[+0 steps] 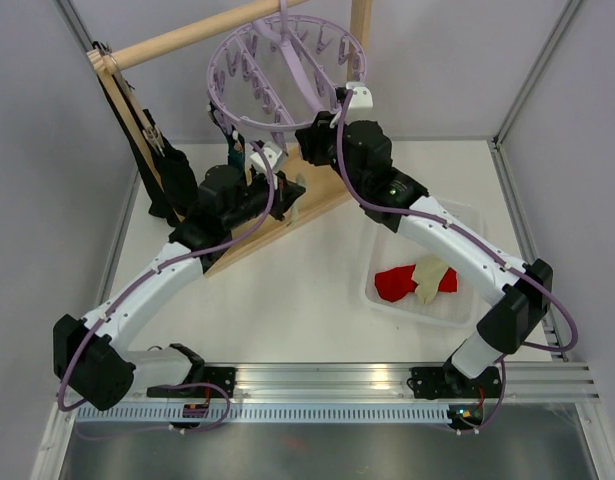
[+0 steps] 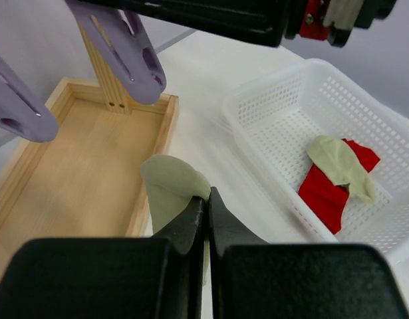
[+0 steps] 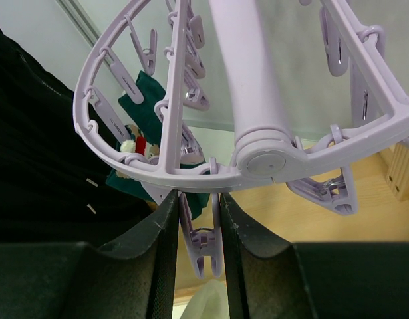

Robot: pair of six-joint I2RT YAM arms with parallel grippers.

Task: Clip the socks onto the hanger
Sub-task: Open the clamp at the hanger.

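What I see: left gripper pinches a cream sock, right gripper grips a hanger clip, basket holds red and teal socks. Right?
No teal: basket holds a red sock and a second cream sock, per left wrist view. Left gripper on pinched cream sock, right gripper on hanger clip: correct.

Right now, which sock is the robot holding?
The pale cream sock pinched in the left gripper. The red sock and the other cream sock lie in the white basket, and the teal sock hangs up by the hanger.
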